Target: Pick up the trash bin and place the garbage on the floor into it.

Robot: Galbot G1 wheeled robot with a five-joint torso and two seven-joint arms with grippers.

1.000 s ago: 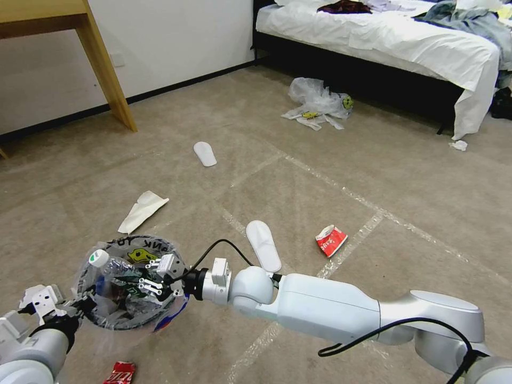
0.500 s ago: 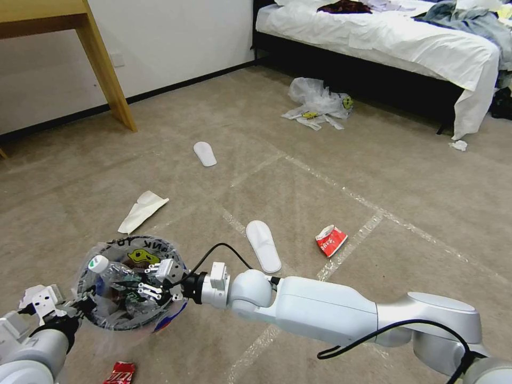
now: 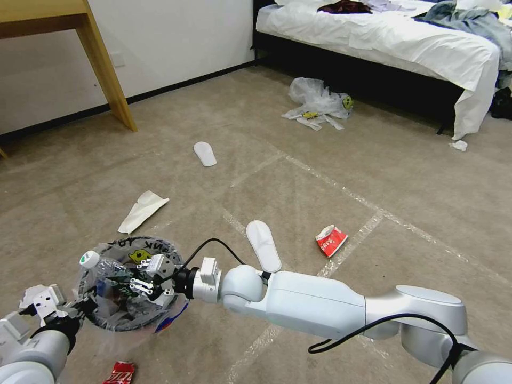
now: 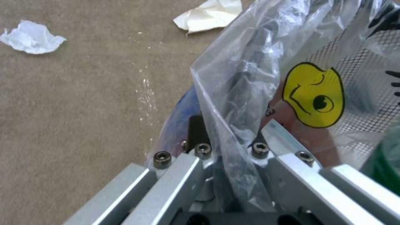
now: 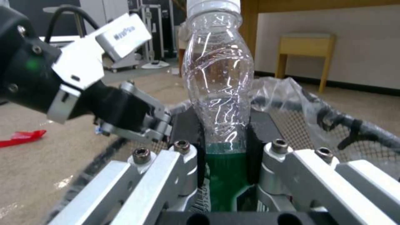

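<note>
Head view: the bin (image 3: 125, 290) is held low at the near left, off the floor (image 3: 373, 176), by the left gripper (image 3: 80, 309), which is clamped on the near rim and bag liner. The right gripper (image 3: 140, 277) is placed over the bin mouth, closed on a bottle (image 3: 101, 269) whose white cap (image 3: 89, 260) projects past the far rim. Litter left on the carpet is listed as: a slipper (image 3: 263, 246) just beside the right arm, a second slipper (image 3: 205, 153) farther off, a folded paper (image 3: 141, 211), a crushed red can (image 3: 330, 240), a red wrapper (image 3: 119, 372) near the bin's base, a plastic bag heap (image 3: 317, 104) by the bed (image 3: 384, 37), and a paper wad (image 3: 458, 144) at the bed corner.

Left wrist view: the liner (image 4: 250, 78), printed with a yellow face (image 4: 313, 95), is seen pinched between the closed fingers (image 4: 183, 175) together with the rim. Crumpled paper (image 4: 31, 37) and another paper piece (image 4: 210, 14) lie on the carpet beyond.

Right wrist view: the bottle's green-labelled body is gripped between the pads (image 5: 189, 134), neck pointing away; the left gripper (image 5: 137, 122) is seen at the rim opposite.

Step in hand, as judged: depositing the bottle. The next move calls for the right gripper's fingers to be parted, so that the bottle drops into the bin. Much litter remains to be gathered.
</note>
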